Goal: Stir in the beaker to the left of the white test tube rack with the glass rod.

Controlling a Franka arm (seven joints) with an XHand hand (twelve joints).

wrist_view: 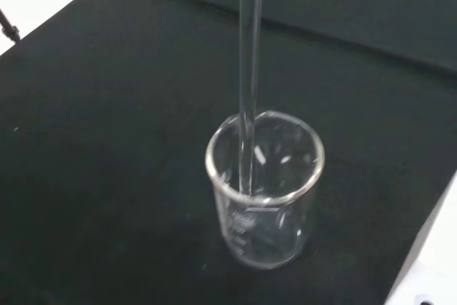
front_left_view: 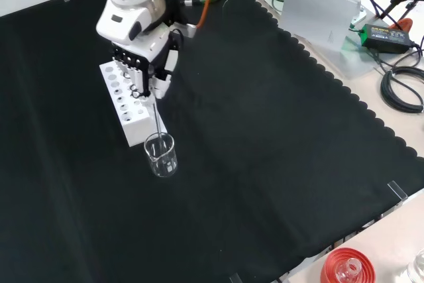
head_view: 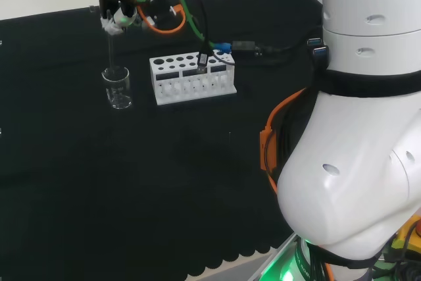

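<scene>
Hand (front_left_view: 142, 64) grips the glass rod (wrist_view: 248, 91), which we see dipping into the clear beaker (head_view: 117, 88). Bare black cloth (front_left_view: 278, 150) surrounds the beaker, save the white test tube rack (head_view: 191, 78) beside it.

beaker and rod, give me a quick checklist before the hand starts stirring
1. Rod held by the hand: ok.
2. Rod tip inside the beaker: ok, it passes below the rim in the wrist view.
3. Beaker upright on the cloth: ok.
4. Beaker apart from the rack: ok in the head view.
5. Liquid in the beaker: cannot tell.
6. Rod tip touching the beaker's bottom: cannot tell.
</scene>
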